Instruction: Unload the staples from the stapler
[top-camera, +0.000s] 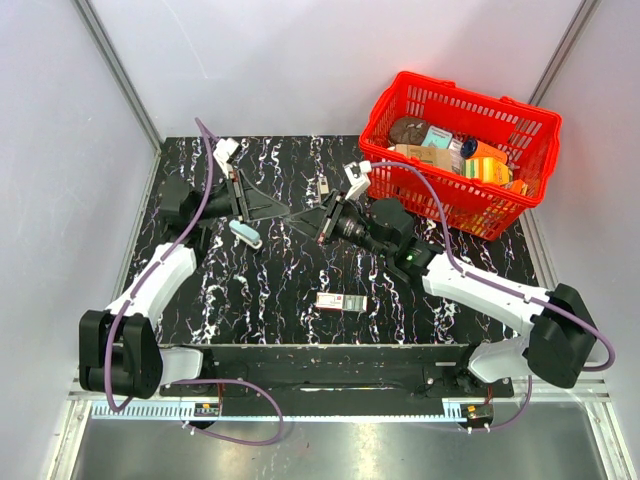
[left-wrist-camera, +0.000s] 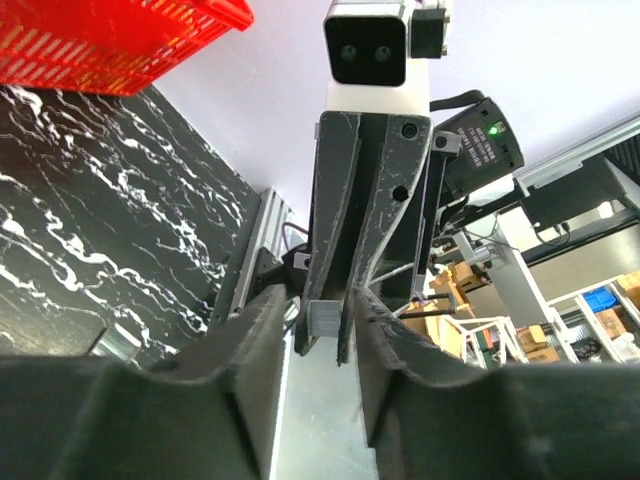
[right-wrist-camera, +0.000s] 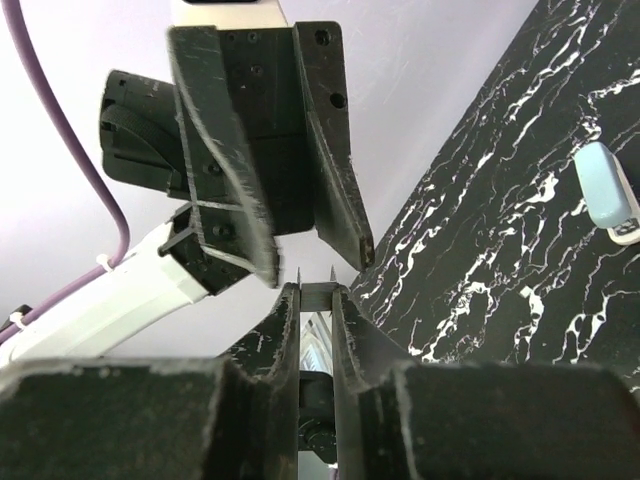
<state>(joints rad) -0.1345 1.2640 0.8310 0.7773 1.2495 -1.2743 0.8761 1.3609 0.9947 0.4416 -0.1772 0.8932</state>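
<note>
Right gripper (right-wrist-camera: 315, 292) clamped on staple strip (left-wrist-camera: 322, 318), likely handover; left gripper (right-wrist-camera: 313, 265) jaws apart around it; stapler (right-wrist-camera: 608, 193) aside

Left arm (top-camera: 160, 285) & right arm (top-camera: 480, 290): white shells on the long links, chunky black joints & bases, bolted to a black rail (top-camera: 320, 365). Purple cable (right-wrist-camera: 122, 225) runs along each arm, zip-tied. Green LED (top-camera: 408, 260) lit on right arm's black link. Wrist cam (left-wrist-camera: 366, 45) in white box w/ 2 dark lenses. Fingers (right-wrist-camera: 215, 150) matt black, scuffed, ridged edges, sunk screws (left-wrist-camera: 409, 130)
</note>
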